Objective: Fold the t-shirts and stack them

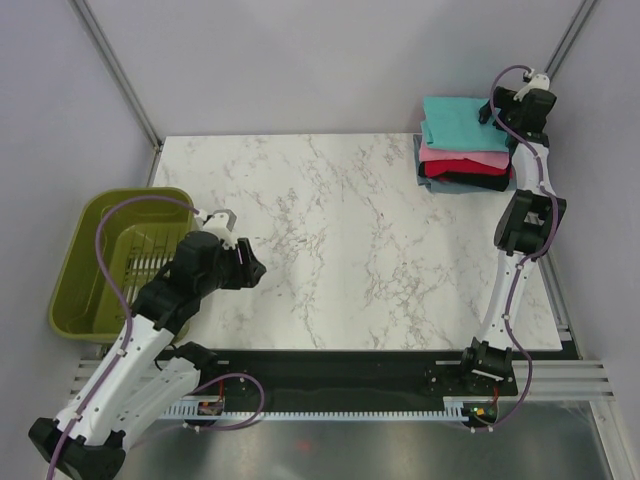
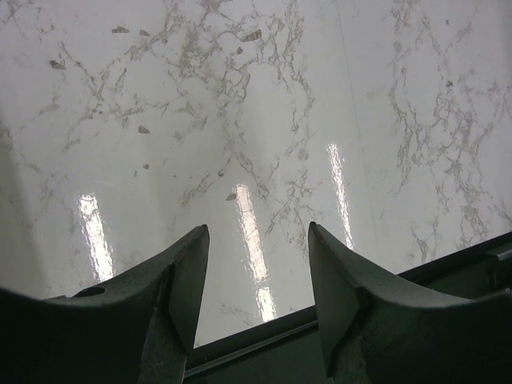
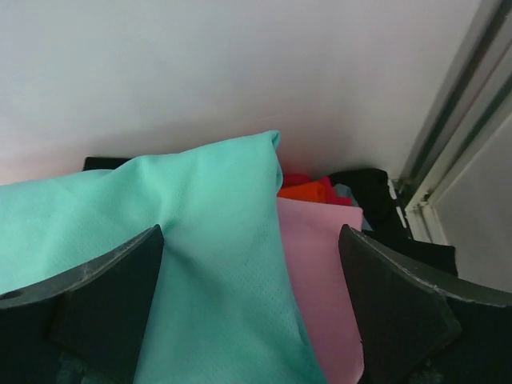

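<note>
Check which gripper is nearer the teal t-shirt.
Right. The right gripper hangs directly over the teal t-shirt topping the far-right stack; the left gripper is across the table, beside the olive-green basket.

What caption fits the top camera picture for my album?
Shirts stacked far right on the table, teal shirt on top, right gripper by them, left gripper near the basket.

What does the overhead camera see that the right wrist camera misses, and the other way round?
Only the overhead view shows the marble table, the green basket at its left edge and the left arm. Only the right wrist view shows the right gripper close up, open, with the teal shirt between its fingers. Both views show that teal shirt on top of the stack, with the pink shirt under it.
</note>
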